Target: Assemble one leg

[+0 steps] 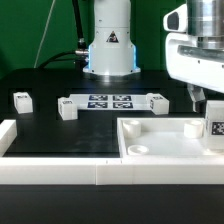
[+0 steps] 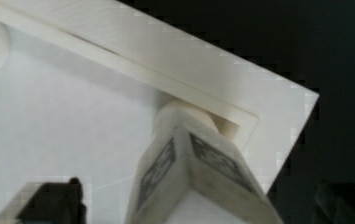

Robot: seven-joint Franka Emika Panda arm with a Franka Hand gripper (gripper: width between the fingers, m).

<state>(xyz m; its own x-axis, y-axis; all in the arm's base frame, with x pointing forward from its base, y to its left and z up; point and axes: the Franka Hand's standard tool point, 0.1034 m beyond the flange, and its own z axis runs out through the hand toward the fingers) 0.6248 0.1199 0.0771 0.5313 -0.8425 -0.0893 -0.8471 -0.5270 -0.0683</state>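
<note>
A leg (image 1: 213,126), a stubby white block with a tag on its face, stands upright at the corner of the large white square panel (image 1: 160,145) at the exterior view's right. My gripper (image 1: 207,102) hangs right over it. In the wrist view the leg (image 2: 200,165) rises between my fingers (image 2: 49,200), and white panel (image 2: 67,110) shows between one finger and the leg. My gripper (image 2: 192,208) looks open around it. The other finger blends into the dark table.
Three more legs lie on the black table: one at the exterior view's left (image 1: 22,99), one beside it (image 1: 67,108), one right of the marker board (image 1: 157,99). The marker board (image 1: 110,101) lies before the robot base (image 1: 110,50). A white wall (image 1: 50,165) lines the front.
</note>
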